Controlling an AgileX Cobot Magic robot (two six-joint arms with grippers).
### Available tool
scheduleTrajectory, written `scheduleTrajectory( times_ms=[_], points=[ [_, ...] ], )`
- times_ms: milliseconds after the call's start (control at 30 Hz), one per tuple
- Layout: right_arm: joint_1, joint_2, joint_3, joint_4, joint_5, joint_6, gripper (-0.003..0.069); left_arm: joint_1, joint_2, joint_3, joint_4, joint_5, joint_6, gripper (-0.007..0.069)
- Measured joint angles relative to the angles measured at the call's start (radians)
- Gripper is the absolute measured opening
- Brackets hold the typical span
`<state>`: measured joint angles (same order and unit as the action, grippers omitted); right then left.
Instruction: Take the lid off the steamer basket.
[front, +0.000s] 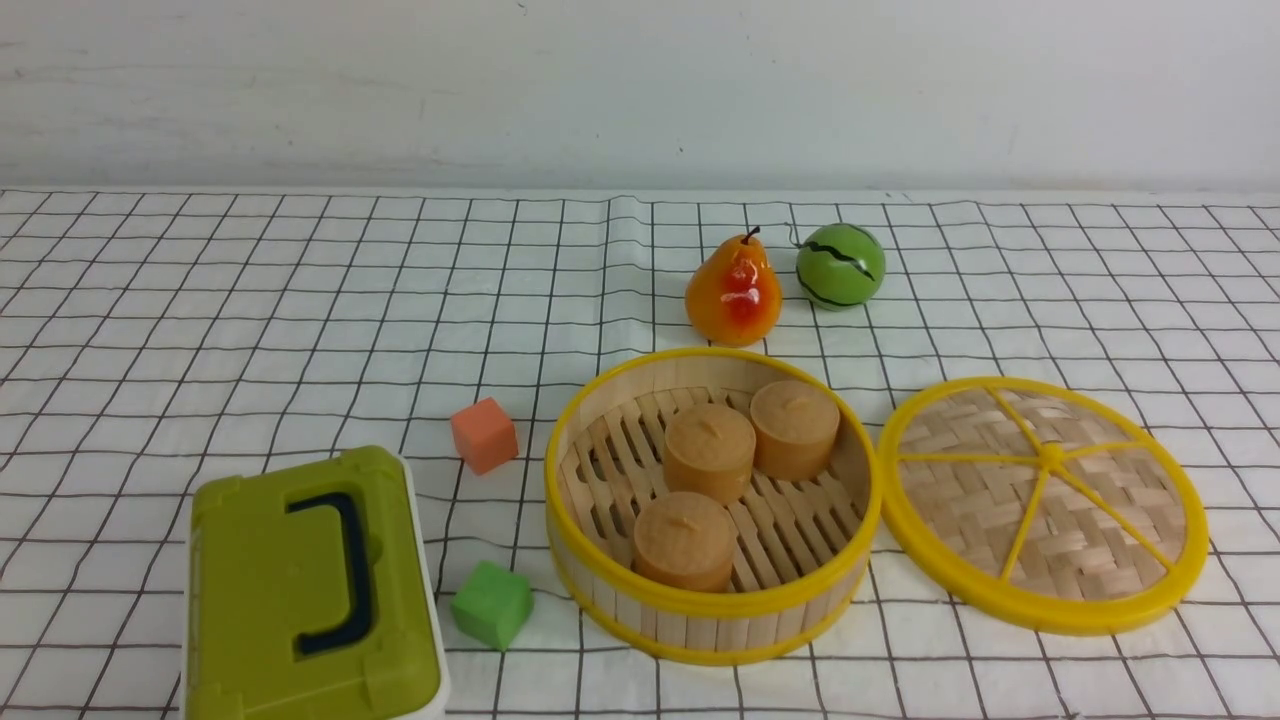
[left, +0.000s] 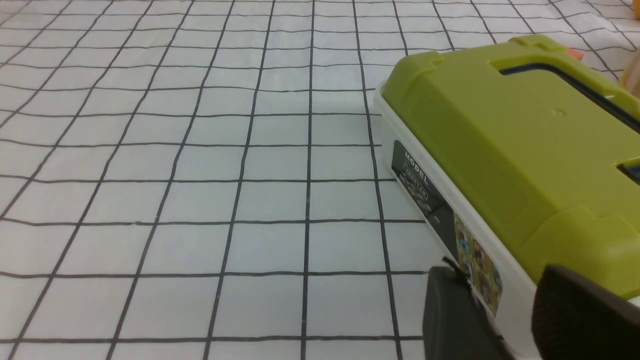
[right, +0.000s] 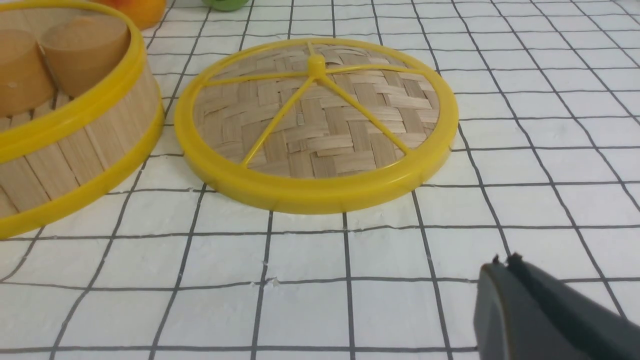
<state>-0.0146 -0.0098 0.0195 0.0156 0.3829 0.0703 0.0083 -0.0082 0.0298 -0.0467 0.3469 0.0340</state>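
The lid, a woven bamboo disc with a yellow rim and spokes, lies flat on the checked cloth just right of the steamer basket. The basket stands uncovered with three tan buns inside. Neither gripper shows in the front view. In the right wrist view my right gripper is shut and empty above bare cloth, a short way from the lid and basket. In the left wrist view my left gripper is open and empty, close beside the olive-green box.
The olive-green box with a dark handle sits at the front left. An orange cube and a green cube lie between it and the basket. A pear and a green striped ball stand behind the basket.
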Motion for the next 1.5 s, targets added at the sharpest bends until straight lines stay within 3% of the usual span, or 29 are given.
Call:
scheduleTrajectory(
  times_ms=[1500],
  points=[
    [0.0,0.0,-0.001,0.0,0.0,0.0,0.002,0.0,0.0,0.0,0.0,0.0,0.0,0.0239]
  ],
)
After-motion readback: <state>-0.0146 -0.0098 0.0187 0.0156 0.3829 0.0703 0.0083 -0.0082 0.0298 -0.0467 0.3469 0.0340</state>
